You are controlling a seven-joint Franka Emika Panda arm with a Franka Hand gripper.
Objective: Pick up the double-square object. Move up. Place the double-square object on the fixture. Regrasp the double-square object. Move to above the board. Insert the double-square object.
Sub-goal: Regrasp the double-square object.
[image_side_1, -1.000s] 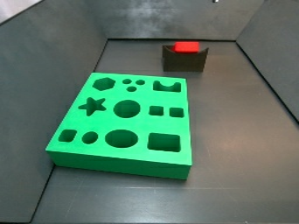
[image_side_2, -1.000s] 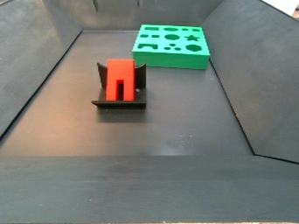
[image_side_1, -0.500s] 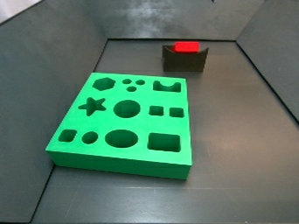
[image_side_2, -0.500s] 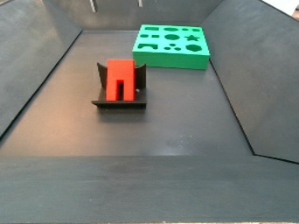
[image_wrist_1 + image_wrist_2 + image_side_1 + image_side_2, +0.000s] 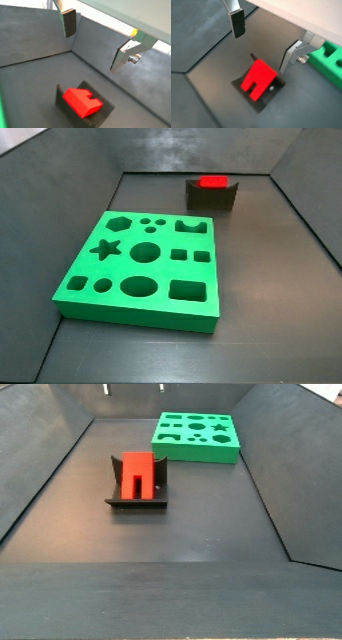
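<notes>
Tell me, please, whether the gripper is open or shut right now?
Open. In both wrist views the gripper hangs above the double-square object on the fixture, fingers wide apart with nothing between.

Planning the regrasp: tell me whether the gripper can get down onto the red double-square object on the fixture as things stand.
Probably yes. The gripper hangs open above the double-square object, which lies on the fixture with nothing over it. The board sits off to one side, clear of the way down.

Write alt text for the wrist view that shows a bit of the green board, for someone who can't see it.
A red double-square object lies on the dark fixture, prongs split by a slot. The open gripper hangs above it, touching nothing. A corner of the green board shows at the edge on the grey floor.
</notes>
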